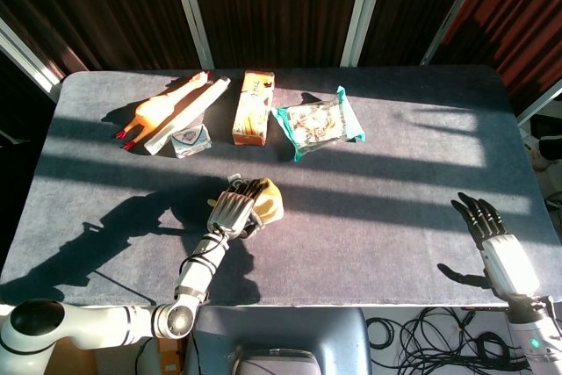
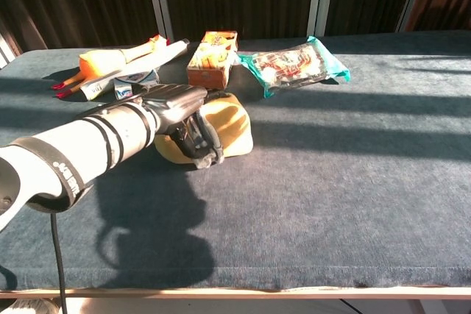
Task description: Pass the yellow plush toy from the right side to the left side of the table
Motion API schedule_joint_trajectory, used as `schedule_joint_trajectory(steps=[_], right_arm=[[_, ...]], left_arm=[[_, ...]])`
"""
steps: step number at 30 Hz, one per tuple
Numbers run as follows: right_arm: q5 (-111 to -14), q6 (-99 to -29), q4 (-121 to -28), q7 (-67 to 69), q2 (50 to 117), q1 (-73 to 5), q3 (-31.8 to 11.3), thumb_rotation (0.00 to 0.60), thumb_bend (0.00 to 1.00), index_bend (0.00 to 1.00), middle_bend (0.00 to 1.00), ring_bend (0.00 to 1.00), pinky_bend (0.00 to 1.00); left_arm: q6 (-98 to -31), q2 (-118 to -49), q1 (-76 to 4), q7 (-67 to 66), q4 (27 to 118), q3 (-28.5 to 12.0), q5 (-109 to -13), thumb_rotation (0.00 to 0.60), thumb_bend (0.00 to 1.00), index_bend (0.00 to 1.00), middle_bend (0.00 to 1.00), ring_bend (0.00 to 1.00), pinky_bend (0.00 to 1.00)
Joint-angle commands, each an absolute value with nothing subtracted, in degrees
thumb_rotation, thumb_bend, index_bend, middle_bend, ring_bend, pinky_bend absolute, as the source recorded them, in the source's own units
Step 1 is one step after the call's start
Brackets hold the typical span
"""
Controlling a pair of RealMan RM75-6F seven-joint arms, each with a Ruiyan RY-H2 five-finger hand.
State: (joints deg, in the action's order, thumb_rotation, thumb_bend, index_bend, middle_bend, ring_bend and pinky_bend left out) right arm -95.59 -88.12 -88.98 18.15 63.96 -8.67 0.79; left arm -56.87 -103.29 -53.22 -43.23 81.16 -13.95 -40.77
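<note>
Yellow plush toy (image 1: 268,203) sat under the left hand (image 1: 235,210), near the middle of the table (image 1: 386,217), a bit left of centre. The hand lay over its left half with fingers (image 2: 200,143) curled down the far side, so it gripped the toy; from the head view only the toy's right edge showed past the knuckles. In the chest view the forearm (image 2: 96,145) hid the toy's left end (image 2: 221,126), so I couldn't make out a face or which end was the head. Its long axis looked roughly left-right across the table, the exposed rounded end pointing away from the hand to the right.

Right hand (image 1: 496,243) was far off to the right at the table's near edge, fingers spread, holding nothing; chest view didn't show it, and its wrist was cut off at the frame bottom.

Beyond the left hand: an orange box (image 1: 253,105) straight behind, a teal-edged snack bag (image 1: 318,123) behind and to the right, a rubber chicken (image 1: 162,109), a white tube (image 1: 186,116) and a small packet (image 1: 190,139) behind and to the left. Print on the packs was too small to read.
</note>
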Motion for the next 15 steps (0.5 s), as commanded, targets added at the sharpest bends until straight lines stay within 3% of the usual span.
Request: schedule_joint_trajectory(steps=[1, 7, 10, 15], right_arm=[[-95.52, -88.0, -88.93, 18.28, 63.98, -8.63, 0.75, 0.6, 0.02, 0.0, 0.0, 0.0, 0.0], [-95.48, -87.7, -88.9, 17.92, 64.07, -8.64, 0.71, 0.6, 0.02, 0.0, 0.0, 0.0, 0.0], [-95.48, -87.44, -89.01, 17.67, 64.05, -8.61, 0.76, 0.6, 0.02, 0.0, 0.0, 0.0, 0.0], [-95.21, -87.21, -89.15, 17.38, 64.16, -8.55, 0.58, 0.6, 0.02, 0.0, 0.0, 0.0, 0.0]], left_arm=[[-61.22, -107.5, -51.87, -36.93, 74.88, -11.96, -49.67, 0.6, 0.45, 0.67, 0.69, 0.73, 0.71], [-63.45, -107.38, -50.65, -32.46, 72.98, -11.12, -55.51, 0.6, 0.48, 0.76, 0.79, 0.82, 0.8], [-65.95, -104.11, -49.25, -32.49, 75.54, -10.34, -58.58, 0.6, 0.48, 0.79, 0.82, 0.85, 0.83], [-70.03, -88.26, -43.05, -31.88, 89.9, -6.66, -62.49, 0.6, 0.48, 0.8, 0.82, 0.85, 0.83]])
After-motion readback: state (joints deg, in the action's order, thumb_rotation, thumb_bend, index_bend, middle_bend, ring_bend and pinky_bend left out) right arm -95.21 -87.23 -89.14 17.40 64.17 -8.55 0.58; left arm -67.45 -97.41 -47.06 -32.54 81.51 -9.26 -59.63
